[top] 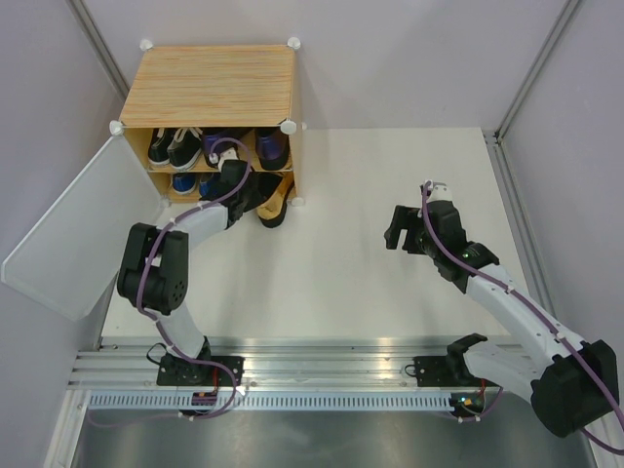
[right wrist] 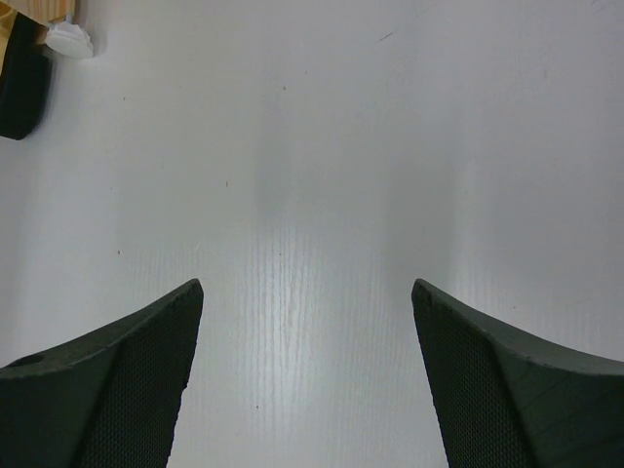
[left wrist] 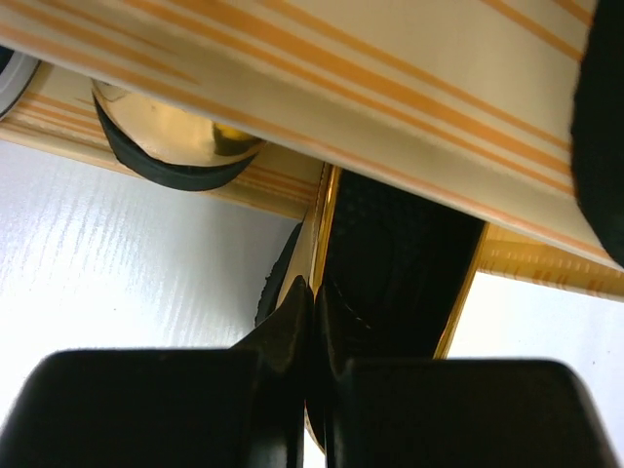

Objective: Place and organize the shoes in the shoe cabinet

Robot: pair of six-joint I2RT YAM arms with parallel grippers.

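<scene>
Pinching the rim of a gold heel (left wrist: 390, 263) jutting from the lower shelf of the shoe cabinet (top: 210, 83), the left claw (left wrist: 312, 292) is gripping tight. The right claw (right wrist: 307, 292) is hovering wide open over the white bench (top: 370, 283), well apart.

This is a robotics lab test cell. A left arm (top: 185, 229) and a right arm (top: 517, 307) are bolted to an aluminium rail (top: 322, 356) at the near edge of a white table (top: 370, 283), with purple cables (top: 144, 283) strung along them. Plain pale wall panels (top: 409, 58) set in metal posts (top: 534, 68) box the table in on three sides. The one household thing, a small wood-grain cabinet (top: 210, 83) with shoes (top: 175, 148), stands on the tabletop rather than on a floor.
</scene>
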